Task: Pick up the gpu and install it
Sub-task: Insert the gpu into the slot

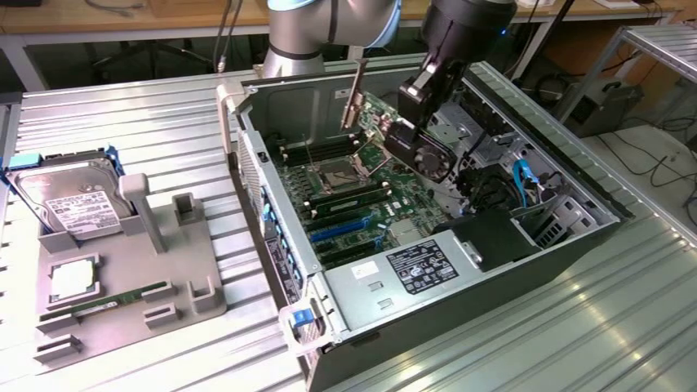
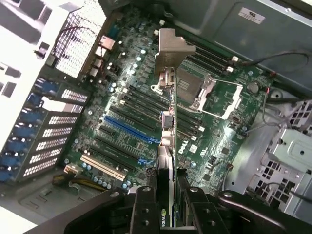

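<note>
claw [image 1: 419,124] clamped on gpu [image 1: 381,122]; card held on edge, bracket end leading, above motherboard [image 1: 348,204] in open case [image 1: 490,278], likely so its connector faces the slots; not seated yet

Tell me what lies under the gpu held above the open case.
Under the gpu, gripped by the end effector, lies the motherboard, with a blue slot and the CPU socket showing. The strip directly beneath the card's edge is covered.

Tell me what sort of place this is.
Probably a robotics lab set up for PC assembly: an open computer case lies on a slatted metal table, a grey tray holds a hard drive, and a robot arm reaches in.
</note>
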Tool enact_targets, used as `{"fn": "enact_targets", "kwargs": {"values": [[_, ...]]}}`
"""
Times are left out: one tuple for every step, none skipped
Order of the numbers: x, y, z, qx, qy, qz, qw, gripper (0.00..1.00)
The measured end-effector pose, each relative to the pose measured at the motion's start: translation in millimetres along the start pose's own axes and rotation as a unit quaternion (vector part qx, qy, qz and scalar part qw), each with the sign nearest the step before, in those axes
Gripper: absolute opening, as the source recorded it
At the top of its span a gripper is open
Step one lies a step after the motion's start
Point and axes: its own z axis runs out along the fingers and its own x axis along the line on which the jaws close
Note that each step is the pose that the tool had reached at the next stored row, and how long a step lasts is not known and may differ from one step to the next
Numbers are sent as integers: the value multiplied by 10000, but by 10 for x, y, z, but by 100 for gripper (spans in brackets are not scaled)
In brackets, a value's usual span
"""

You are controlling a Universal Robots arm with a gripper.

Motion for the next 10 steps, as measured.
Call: {"fn": "enact_targets", "kwargs": {"values": [[0,0,1,2,7,-92,10000,26],[0,0,2,4,13,-183,9998,26],[0,0,3,6,20,-274,9996,26],[0,0,4,8,28,-378,9993,26],[0,0,6,10,35,-470,9989,26],[0,0,7,12,41,-554,9985,26],[0,-1,8,14,48,-655,9978,26],[0,-1,9,17,55,-749,9972,26],[0,-1,11,19,64,-862,9963,26],[0,-1,13,21,71,-969,9953,26]]}}
